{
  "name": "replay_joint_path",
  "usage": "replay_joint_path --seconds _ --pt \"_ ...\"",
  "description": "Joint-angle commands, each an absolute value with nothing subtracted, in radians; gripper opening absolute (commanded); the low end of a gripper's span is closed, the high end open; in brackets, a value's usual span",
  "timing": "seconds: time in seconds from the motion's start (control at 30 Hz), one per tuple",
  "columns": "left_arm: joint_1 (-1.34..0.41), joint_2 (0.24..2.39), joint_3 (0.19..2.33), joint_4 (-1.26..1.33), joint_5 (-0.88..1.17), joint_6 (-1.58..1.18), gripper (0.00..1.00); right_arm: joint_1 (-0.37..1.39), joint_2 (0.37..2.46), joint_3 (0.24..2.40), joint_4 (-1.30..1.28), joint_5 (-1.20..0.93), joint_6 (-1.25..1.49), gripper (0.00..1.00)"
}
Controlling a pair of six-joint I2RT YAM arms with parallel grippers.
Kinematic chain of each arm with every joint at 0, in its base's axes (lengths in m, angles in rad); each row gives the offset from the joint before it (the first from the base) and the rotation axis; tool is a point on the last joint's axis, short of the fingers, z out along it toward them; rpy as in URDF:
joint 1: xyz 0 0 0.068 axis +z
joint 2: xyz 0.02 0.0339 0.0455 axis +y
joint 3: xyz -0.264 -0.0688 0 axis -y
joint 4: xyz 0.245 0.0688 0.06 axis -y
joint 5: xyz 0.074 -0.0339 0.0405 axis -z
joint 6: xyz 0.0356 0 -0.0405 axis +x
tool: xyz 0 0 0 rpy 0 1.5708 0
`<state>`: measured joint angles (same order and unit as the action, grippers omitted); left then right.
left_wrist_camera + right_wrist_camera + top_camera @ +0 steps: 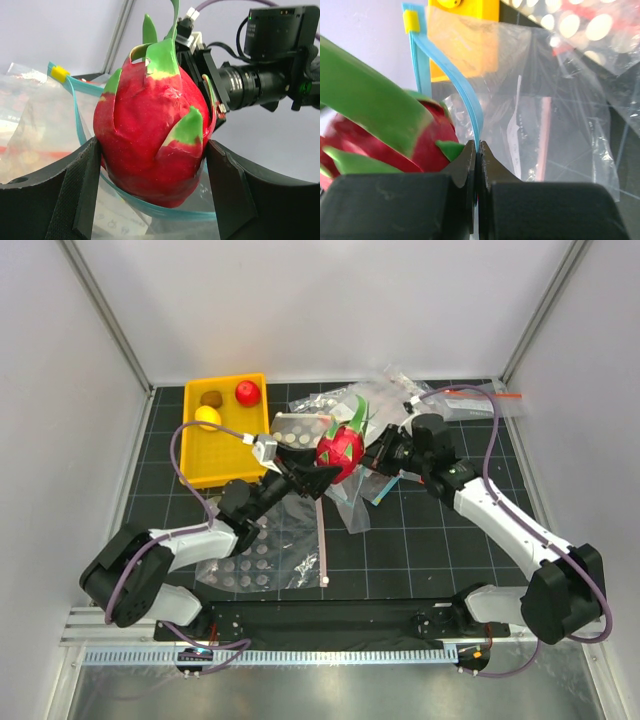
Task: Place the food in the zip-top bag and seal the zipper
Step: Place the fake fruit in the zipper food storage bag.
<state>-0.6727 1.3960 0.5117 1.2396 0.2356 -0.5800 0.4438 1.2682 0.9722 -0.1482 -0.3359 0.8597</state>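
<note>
While the left gripper [322, 472] hangs over the middle of the table [420, 540], its jaws stand wide with a finger pressed to each side of the pink-red fruit [340, 448], holding it off the surface with its green leaves pointing up and away. Just to its right, the right gripper [385, 455] has its jaws pressed together on the zipper [465, 95] – the light-blue strip runs straight into the seam between the two black fingertips. From that pinch the strip arches up to a small yellow tab [411, 21] at its end, and the clear zip-top bag [560, 115] hangs behind it, crumpled and see-through.

From the left wrist's side, the blue strip curves down beside the fruit and passes under its base, so the fruit sits right at the bag's mouth; how far it is inside I cannot tell.

The other three pieces lie together in the far corner of a yellow tray [215, 455] at the back left – the lemon [208, 417], the kiwi [211, 398] and the red ball [247, 392]. A white-dotted bag [255, 560] lies flat under the left arm, and more clear bags [470, 400] are heaped at the back right.
</note>
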Motion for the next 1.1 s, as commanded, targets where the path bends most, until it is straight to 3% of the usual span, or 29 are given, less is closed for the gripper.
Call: replay_joint_path --seconds 0.0,0.27,0.4,0.43,0.5,0.6,0.83,1.07 --pt "-0.695 1.404 0.540 1.246 0.238 -0.499 0.34 0.419 1.226 1.006 -0.094 -0.361 0.839 0.01" --pt "-0.739 1.387 0.569 1.080 0.195 -0.362 0.38 0.361 1.218 1.006 -0.124 -0.356 0.805 0.01" --pt "-0.749 1.399 0.584 1.062 0.186 -0.359 0.62 0.353 1.216 1.005 -0.133 -0.351 0.796 0.01" --pt "-0.752 1.397 0.591 1.048 0.187 -0.357 0.73 0.353 1.216 1.005 -0.133 -0.350 0.796 0.01" --pt "-0.756 1.382 0.607 1.020 0.187 -0.356 0.86 0.353 1.218 1.002 -0.132 -0.347 0.793 0.01" --pt "-0.758 1.339 0.647 0.925 0.170 -0.351 0.96 0.351 1.221 0.996 -0.129 -0.342 0.792 0.01" --pt "-0.767 1.207 0.773 0.516 0.046 -0.327 1.00 0.351 1.224 0.988 -0.127 -0.333 0.782 0.01" --pt "-0.769 1.106 0.862 0.283 -0.047 -0.376 1.00 0.351 1.221 0.988 -0.135 -0.318 0.772 0.01"
